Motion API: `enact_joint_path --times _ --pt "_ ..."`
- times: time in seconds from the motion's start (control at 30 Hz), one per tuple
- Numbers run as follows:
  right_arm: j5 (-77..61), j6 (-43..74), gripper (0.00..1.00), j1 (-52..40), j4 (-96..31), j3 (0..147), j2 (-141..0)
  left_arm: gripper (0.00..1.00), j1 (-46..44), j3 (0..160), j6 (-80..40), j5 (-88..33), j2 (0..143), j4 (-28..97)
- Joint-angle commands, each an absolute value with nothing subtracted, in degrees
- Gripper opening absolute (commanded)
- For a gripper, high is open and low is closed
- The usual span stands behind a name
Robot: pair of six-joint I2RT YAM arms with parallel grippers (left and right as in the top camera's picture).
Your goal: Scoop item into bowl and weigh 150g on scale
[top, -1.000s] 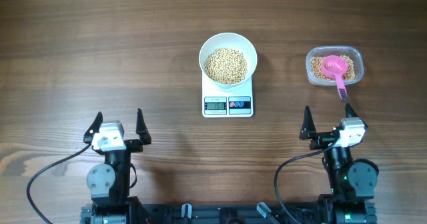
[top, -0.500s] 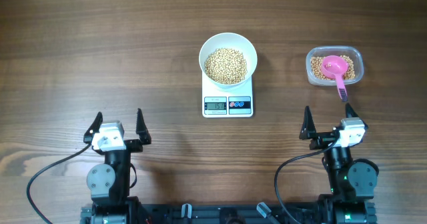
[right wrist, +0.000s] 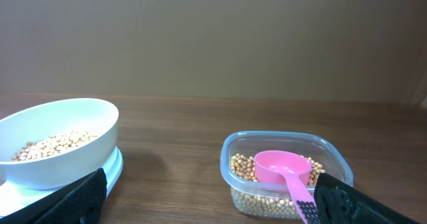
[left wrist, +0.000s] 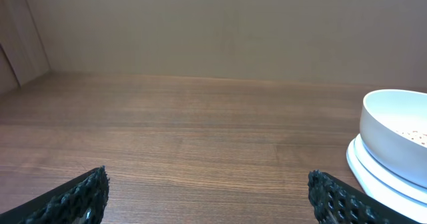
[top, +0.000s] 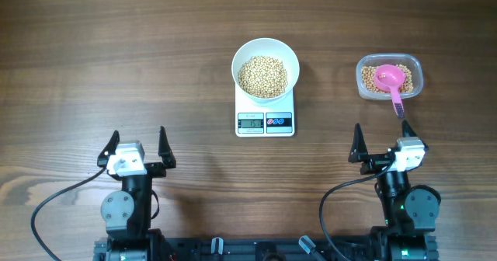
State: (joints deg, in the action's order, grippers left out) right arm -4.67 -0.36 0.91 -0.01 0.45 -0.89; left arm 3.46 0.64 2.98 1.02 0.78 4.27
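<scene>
While the left gripper [top: 138, 137] and right gripper [top: 381, 130] stand spread and empty, the bowl [top: 238, 59] of beans [top: 262, 76] sits on the scale [top: 265, 122] ahead between them, a scoop [top: 388, 79] just beyond the right one.

White bowl [top: 265, 45] is sitting on the scale [top: 265, 130], holding a pile of tan beans [top: 262, 77]. Display digits are showing too small to read. Clear tub [top: 362, 68] is lying well apart to the right, holding beans and a pink scoop [top: 388, 78], handle poking over its near rim. Left gripper [top: 140, 132] and right gripper [top: 381, 127] are hovering over the table [top: 116, 51], jaws spread wide, gripping nothing.
</scene>
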Motion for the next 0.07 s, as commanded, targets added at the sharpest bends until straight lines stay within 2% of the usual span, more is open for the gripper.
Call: enact_joint_path --times 0.0,0.03 --pt "-4.1 -1.4 1.0 0.6 0.1 0.3 -0.3 1.0 3.2 0.3 4.3 0.9 0.2 4.2" --pt "-4.1 -1.3 1.0 0.6 0.1 0.3 -0.3 1.0 3.2 0.3 4.3 0.9 0.2 4.2"
